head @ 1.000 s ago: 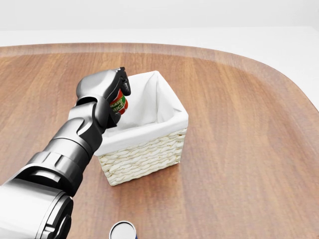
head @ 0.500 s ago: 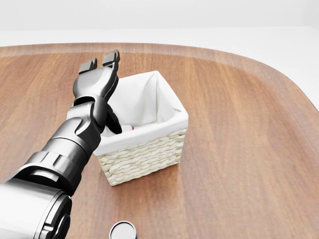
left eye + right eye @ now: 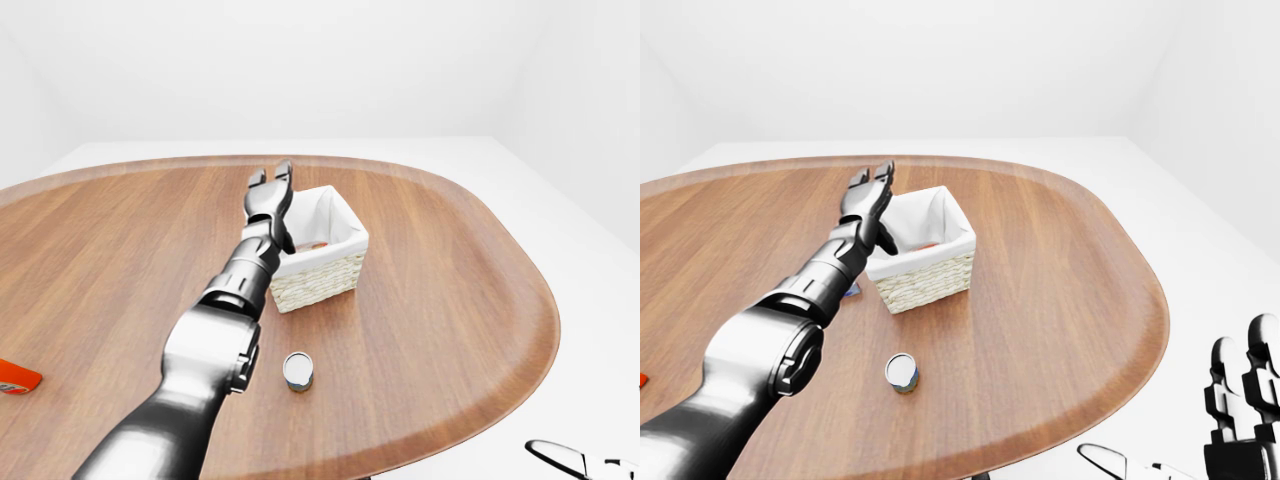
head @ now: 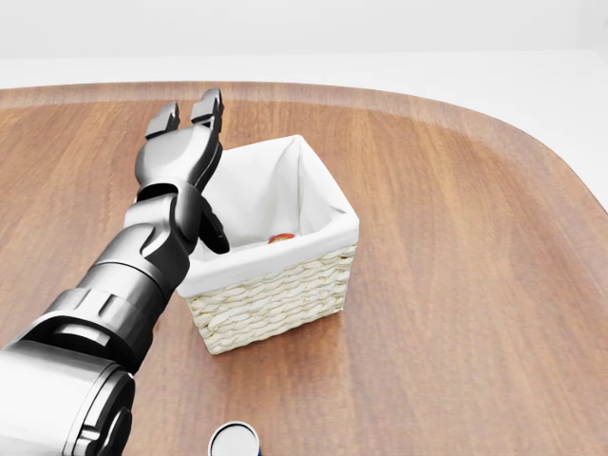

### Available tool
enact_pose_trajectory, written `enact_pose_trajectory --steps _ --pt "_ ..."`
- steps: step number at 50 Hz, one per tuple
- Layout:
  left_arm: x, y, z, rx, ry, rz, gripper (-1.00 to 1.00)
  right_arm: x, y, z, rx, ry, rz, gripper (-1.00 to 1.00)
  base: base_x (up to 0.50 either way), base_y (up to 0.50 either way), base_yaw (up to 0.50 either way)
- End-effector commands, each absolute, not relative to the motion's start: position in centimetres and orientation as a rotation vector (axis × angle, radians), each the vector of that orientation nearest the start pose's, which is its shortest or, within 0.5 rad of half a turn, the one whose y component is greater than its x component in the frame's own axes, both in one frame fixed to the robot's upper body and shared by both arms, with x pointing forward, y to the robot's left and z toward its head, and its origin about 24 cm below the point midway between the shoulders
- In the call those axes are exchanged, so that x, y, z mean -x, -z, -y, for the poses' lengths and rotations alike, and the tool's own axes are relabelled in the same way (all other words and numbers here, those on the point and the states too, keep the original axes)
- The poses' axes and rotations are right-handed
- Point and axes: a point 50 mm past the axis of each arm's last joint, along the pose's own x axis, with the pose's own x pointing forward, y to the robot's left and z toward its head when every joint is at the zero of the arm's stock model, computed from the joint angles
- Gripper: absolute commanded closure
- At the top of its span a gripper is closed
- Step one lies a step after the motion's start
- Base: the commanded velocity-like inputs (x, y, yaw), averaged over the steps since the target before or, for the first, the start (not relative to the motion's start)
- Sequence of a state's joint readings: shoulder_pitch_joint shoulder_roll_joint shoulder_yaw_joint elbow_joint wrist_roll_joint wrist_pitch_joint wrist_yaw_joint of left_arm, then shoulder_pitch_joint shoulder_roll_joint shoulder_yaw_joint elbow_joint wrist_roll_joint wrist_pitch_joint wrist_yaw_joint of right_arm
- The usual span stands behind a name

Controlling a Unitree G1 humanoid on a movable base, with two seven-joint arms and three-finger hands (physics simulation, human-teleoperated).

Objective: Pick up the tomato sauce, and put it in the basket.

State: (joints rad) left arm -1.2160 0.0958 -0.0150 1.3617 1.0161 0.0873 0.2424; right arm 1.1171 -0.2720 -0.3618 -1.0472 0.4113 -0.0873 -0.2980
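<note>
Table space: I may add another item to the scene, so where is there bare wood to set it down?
The widest bare stretch of the table lies right of the basket in the left-eye view, out to the rim. It is crowded left of the basket, under the left hand, with a small can below the basket and an orange item at the left edge.

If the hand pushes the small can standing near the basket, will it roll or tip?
The can stands upright on the table, so a low push would probably slide it. It looks short and wide, so tipping seems unlikely. If knocked over, its round body would likely roll.
</note>
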Motion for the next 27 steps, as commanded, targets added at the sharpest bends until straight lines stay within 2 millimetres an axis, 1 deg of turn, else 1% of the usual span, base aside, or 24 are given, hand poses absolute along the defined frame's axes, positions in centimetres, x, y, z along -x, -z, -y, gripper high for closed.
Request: enact_pose_trajectory --steps 1,12,15,18,22,23,24,27 --pt "-42.2 -14.9 -11.0 -1.281 -0.035 0.012 -1.0 -5.7 -16.2 23.8 0.185 0.479 0.11 -1.0 0.0 0.0 0.0" --pt "-42.5 -16.3 -11.2 -1.3 -0.067 0.048 -1.0 -5.7 -16.1 23.7 0.189 0.479 0.11 -1.0 0.0 0.0 0.0" --pt "-42.6 -17.3 -11.4 -1.304 -0.119 0.093 -1.0 -5.8 -16.2 23.7 0.189 0.477 0.117 -1.0 0.0 0.0 0.0" --pt "-42.7 -17.8 -11.5 -1.303 -0.149 0.114 -1.0 -5.7 -16.2 23.7 0.187 0.478 0.114 -1.0 0.0 0.0 0.0" --pt "-42.7 -19.2 -11.9 -1.27 -0.245 0.182 -1.0 -5.7 -16.1 23.7 0.184 0.476 0.115 -1.0 0.0 0.0 0.0" --pt "-42.7 -19.7 -11.9 -1.24 -0.271 0.213 -1.0 -5.7 -16.1 23.7 0.184 0.476 0.115 -1.0 0.0 0.0 0.0" --pt "-42.7 -20.7 -11.9 -1.257 -0.308 0.27 -1.0 -5.8 -16.2 23.7 0.183 0.476 0.116 -1.0 0.0 0.0 0.0" --pt "-42.8 -22.4 -12.1 -1.255 -0.345 0.314 -1.0 -5.8 -16.2 23.7 0.185 0.474 0.117 -1.0 0.0 0.0 0.0"
